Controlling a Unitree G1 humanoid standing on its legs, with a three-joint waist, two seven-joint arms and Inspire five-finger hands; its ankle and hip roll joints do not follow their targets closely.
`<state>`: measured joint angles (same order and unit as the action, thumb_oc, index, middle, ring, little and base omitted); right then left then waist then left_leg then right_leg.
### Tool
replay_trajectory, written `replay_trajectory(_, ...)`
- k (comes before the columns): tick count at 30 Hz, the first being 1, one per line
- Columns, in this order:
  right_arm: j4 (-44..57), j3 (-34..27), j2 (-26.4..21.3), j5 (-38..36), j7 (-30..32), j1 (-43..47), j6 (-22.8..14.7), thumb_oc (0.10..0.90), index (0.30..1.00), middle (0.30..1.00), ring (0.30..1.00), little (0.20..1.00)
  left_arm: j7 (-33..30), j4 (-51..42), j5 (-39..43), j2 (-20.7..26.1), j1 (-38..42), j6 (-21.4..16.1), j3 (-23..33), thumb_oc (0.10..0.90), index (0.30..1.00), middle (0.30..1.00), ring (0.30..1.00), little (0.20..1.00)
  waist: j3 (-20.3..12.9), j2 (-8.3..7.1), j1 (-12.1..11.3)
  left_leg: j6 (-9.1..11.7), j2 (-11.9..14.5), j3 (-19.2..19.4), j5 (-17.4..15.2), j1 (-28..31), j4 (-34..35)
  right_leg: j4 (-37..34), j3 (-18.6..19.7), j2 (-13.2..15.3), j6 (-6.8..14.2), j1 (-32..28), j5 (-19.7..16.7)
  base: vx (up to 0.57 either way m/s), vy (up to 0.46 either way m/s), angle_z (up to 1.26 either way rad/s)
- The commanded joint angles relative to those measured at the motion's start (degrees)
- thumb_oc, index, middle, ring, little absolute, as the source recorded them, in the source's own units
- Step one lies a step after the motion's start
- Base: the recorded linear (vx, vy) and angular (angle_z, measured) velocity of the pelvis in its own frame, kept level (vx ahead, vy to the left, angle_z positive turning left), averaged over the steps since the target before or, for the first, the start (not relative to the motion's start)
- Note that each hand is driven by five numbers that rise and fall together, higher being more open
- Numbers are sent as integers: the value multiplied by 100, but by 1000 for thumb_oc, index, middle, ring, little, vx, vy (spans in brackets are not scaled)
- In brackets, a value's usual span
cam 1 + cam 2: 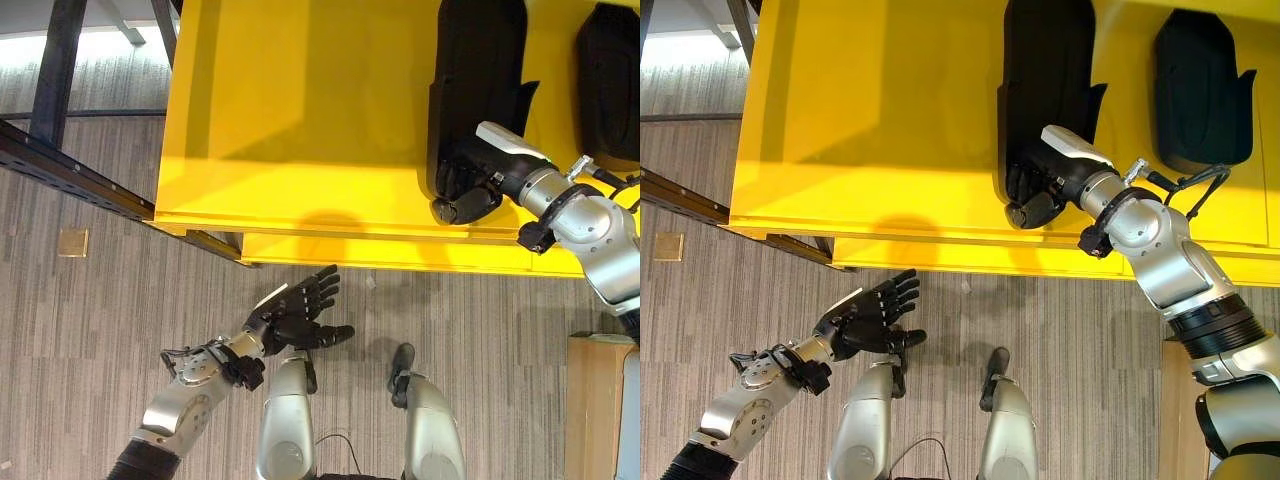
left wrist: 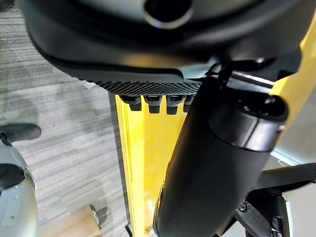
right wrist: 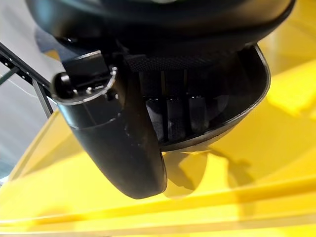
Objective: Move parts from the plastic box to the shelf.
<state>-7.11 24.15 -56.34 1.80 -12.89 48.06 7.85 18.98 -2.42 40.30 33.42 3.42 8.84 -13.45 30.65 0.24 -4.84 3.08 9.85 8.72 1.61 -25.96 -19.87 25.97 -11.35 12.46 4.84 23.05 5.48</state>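
Right robot hand (image 1: 1035, 185) curled around a black part's (image 1: 1045, 70) near end on the yellow shelf (image 1: 870, 120), apparently placing it; left robot hand (image 1: 870, 315) open, idle.

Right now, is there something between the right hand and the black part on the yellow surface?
Nothing visible. The right hand is already on the near end of the black part, fingers curled around it. A second black part lies apart, beside it.

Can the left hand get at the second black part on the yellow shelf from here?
Probably not: the left hand hangs open over the floor, while that black part lies far across the yellow shelf, beyond the right hand.
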Motion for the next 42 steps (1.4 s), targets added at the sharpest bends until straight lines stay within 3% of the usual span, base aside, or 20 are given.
replay_trajectory(1,162,72,-395,81,464,1240,-168,400,300,300,300,300,102,-877,436,21,-77,-438,-218,900,1000,1000,1000,1000,-85,217,-55,24,-174,-397,-356,235,94,696,-74,-281,-252,123,659,0,0,0)
replay_trajectory(21,-1089,846,-487,324,894,2736,385,400,300,300,300,300,141,-1134,552,231,-114,-266,-232,900,1000,1000,1000,1000,-85,230,-236,14,-155,-375,-296,-93,108,761,-128,-318,-326,373,710,0,-10,0)
replay_trajectory(42,-1942,1140,-626,173,1311,3441,508,400,300,300,300,300,35,-1219,704,355,-113,-144,-222,900,1000,1000,1000,1000,-85,242,-309,74,-111,-440,-158,-61,286,784,-184,-381,-377,316,794,1,-2,0)
